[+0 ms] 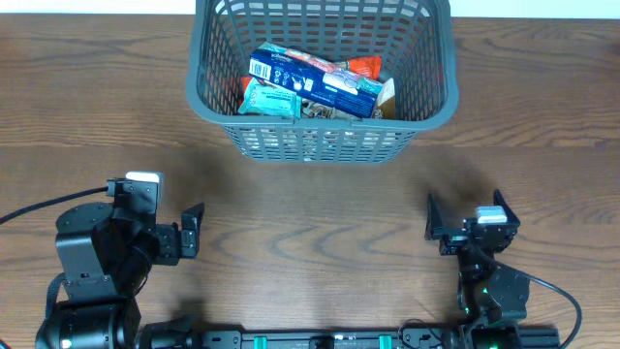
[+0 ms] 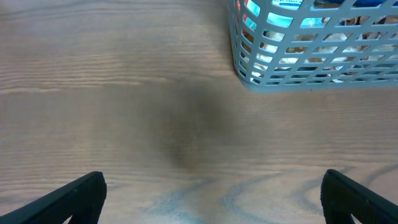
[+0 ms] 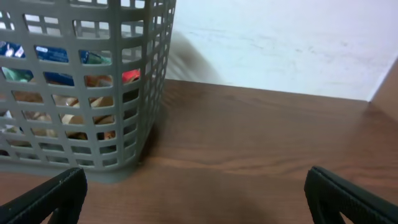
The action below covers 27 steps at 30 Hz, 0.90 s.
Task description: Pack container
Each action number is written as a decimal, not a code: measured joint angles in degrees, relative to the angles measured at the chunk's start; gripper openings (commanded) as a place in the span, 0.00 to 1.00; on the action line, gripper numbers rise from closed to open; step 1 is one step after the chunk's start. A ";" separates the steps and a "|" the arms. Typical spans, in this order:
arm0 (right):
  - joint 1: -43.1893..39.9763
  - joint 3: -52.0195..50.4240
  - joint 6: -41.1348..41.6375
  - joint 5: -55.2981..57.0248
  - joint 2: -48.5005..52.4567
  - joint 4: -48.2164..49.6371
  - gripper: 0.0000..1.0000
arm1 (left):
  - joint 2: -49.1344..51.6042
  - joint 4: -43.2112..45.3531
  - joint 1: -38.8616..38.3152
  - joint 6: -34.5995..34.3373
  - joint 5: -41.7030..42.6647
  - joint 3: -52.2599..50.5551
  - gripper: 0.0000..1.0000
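Observation:
The container (image 1: 320, 136), a grey lattice basket, stands at the back centre of the wooden table. Inside lie snack packs: a blue one (image 1: 315, 79), a teal one (image 1: 269, 99) and a red-orange one (image 1: 363, 66). My left gripper (image 1: 193, 231) rests near the front left, open and empty, well short of the basket. In the left wrist view the container (image 2: 311, 68) is at the upper right, beyond the wide-apart fingers (image 2: 81, 196). My right gripper (image 1: 433, 221) sits at the front right, open and empty. In the right wrist view the container (image 3: 81, 93) fills the upper left.
Bare wood lies between both grippers and the basket. A white wall (image 3: 280, 43) rises behind the table's far edge. A black cable (image 1: 39, 208) runs off the left wrist camera, and a mounting rail (image 1: 320, 339) runs along the front edge.

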 measured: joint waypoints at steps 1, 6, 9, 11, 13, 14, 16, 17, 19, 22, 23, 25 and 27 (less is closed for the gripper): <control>0.00 0.00 0.37 0.00 0.00 0.00 0.99 | 0.00 0.00 0.00 0.00 0.00 0.02 0.99; 0.00 0.00 1.36 -0.04 0.00 0.00 0.99 | 0.00 0.00 0.00 0.00 0.00 0.00 0.99; 0.00 0.00 1.64 -0.04 0.00 0.00 0.99 | 0.00 0.00 0.00 0.00 -0.02 0.02 0.99; 0.00 0.00 1.77 -0.02 0.00 0.00 0.99 | 0.00 0.00 0.00 0.00 0.00 0.00 0.99; 0.00 0.00 1.81 -0.04 0.00 0.00 0.99 | 0.00 0.00 0.00 0.00 0.00 0.00 0.99; 0.00 0.00 1.81 -0.04 0.00 0.00 0.99 | 0.00 0.00 0.00 0.00 0.00 0.00 0.99; 0.00 0.00 1.81 -0.04 0.00 0.00 0.99 | 0.00 0.00 0.00 0.00 0.00 0.02 0.99; 0.00 0.00 1.81 -0.04 0.00 0.00 0.99 | 0.00 0.00 0.00 0.00 -0.02 0.00 0.99; 0.00 0.00 1.81 -0.04 0.00 0.00 0.99 | 0.00 0.00 0.00 0.00 0.00 0.00 0.99; 0.00 0.00 1.81 -0.04 0.00 0.00 0.99 | 0.00 0.00 0.00 0.00 -0.02 0.00 0.99; 0.00 0.00 1.81 -0.04 0.00 0.00 0.99 | 0.00 0.00 0.00 0.00 0.00 0.00 0.99; 0.00 0.00 1.84 -0.04 0.00 0.00 0.99 | 0.00 0.00 0.00 0.00 0.00 0.02 0.99; 0.00 0.00 1.81 -0.04 0.00 0.00 0.99 | 0.00 0.00 0.00 0.00 0.00 0.00 0.99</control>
